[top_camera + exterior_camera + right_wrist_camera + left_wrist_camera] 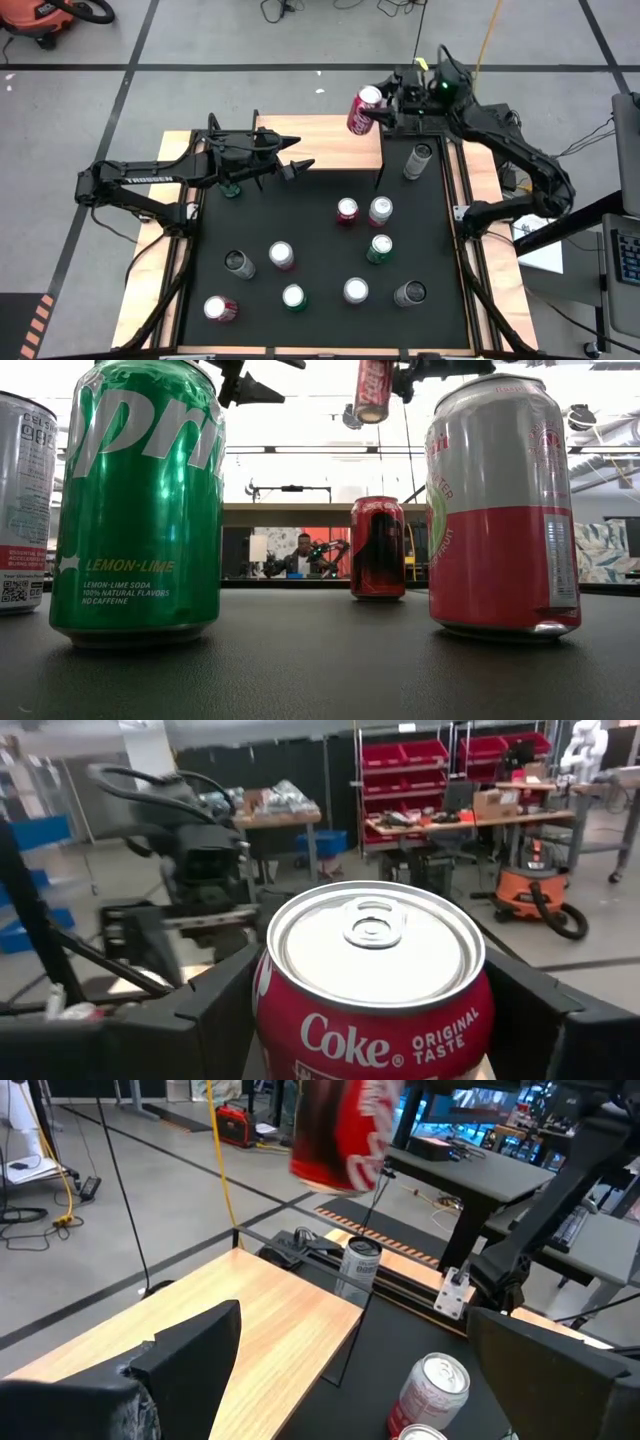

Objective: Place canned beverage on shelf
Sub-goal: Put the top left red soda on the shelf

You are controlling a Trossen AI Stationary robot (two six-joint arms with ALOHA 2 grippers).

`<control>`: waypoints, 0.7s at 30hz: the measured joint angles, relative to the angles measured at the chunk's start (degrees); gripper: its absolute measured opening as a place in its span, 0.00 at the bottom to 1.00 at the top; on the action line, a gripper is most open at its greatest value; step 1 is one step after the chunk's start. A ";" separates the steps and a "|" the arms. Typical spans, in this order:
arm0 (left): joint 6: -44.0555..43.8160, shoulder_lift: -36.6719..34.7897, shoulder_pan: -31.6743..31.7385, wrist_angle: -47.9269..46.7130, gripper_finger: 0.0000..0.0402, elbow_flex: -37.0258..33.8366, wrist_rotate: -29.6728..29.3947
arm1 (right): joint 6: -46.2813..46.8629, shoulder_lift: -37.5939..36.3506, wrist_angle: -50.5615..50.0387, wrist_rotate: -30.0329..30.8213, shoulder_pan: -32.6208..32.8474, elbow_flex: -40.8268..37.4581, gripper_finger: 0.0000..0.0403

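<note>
1. The bench (320, 330) lay black and broad under both arms, wooden rails down its sides.
2. The shelf (330, 150) sat at the bench's far edge, its pale wood top bare in the high view.
3. The right arm reached over the shelf's far right corner, and the right pincer (383, 108) was pinching the red Coke can (365, 108), one finger on either side of it, as the right wrist view showed.
4. That Coke can hung tilted in the air over the shelf's far right corner, clear of the wood; the low view caught it high up near the top edge.
5. The left arm stretched along the shelf's near edge, and the left pincer (297, 155) stood spread wide, holding nothing.
6. A green can (231, 187) stood on the bench beside the left arm.
7. A silver can (418, 160) stood just right of the shelf; more cans were scattered across the bench nearer the camera side.
</note>
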 joint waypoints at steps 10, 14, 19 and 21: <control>-4.59 -0.37 0.00 -0.15 0.97 -0.02 1.81 | -2.21 4.37 -2.72 -1.27 -2.87 3.63 0.68; -6.52 -0.86 0.12 -0.08 0.97 -0.02 2.82 | -5.02 4.40 -6.48 -1.70 -3.66 3.63 0.68; -4.02 -1.01 0.30 -1.05 0.97 -0.04 3.46 | -7.75 4.40 -10.19 -1.73 -4.80 3.63 0.68; -3.16 -0.98 0.67 -2.14 0.97 -0.04 3.48 | -8.93 4.37 -11.12 -1.75 -5.31 3.63 0.68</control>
